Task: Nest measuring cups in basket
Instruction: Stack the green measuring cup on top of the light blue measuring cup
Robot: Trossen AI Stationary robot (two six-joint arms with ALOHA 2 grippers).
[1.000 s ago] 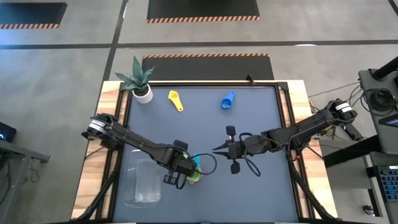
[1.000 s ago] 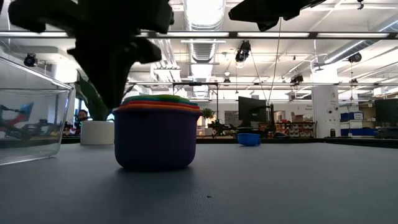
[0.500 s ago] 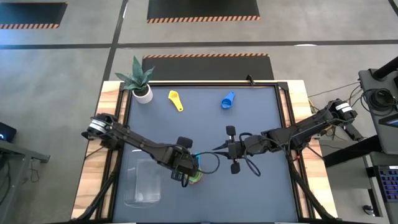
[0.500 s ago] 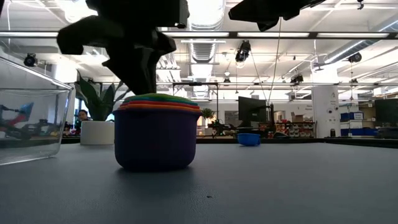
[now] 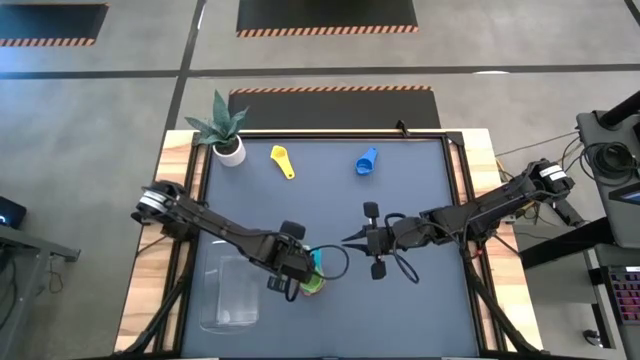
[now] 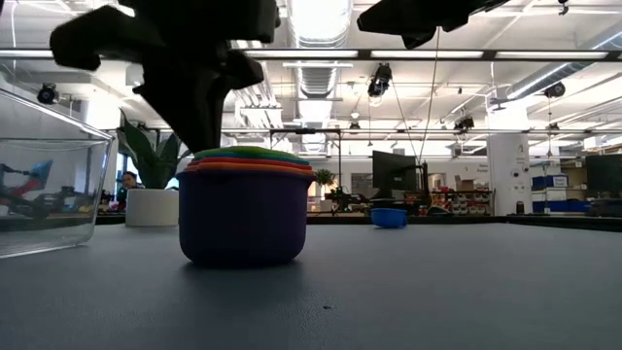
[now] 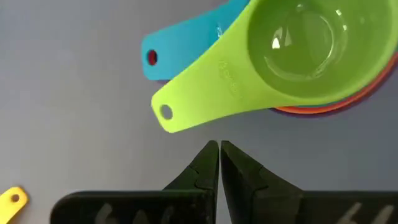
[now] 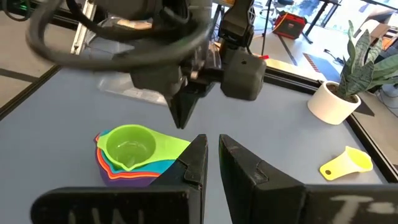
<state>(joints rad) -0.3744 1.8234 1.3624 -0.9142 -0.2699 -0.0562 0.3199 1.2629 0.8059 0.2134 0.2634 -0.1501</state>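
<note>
Several measuring cups stand nested as a stack [image 5: 314, 284] on the dark table mat: purple [image 6: 243, 219] at the bottom, the green cup [image 7: 298, 50] on top, with the green handle [image 7: 193, 99] and teal handle [image 7: 186, 46] fanned out. My left gripper [image 7: 217, 148] is shut and points steeply down just above the green handle's free end [image 8: 171, 146]; I see a small gap between them. My right gripper [image 5: 347, 240] hangs shut and nearly level over the table's middle, right of the stack. A yellow cup [image 5: 283, 161] and a blue cup [image 5: 366, 161] lie near the far edge. The clear basket [image 5: 228, 295] stands left of the stack.
A small white pot with a spiky green plant [image 5: 226, 132] stands at the far left corner. The basket's wall [image 6: 49, 194] rises close on the stack's left. Bare mat lies to the right of the stack and toward the near edge.
My left gripper, still shut, has tipped about above the stack's handles; its tip swung over the stack's top and partly back. The stack has not moved. My right arm has kept still.
</note>
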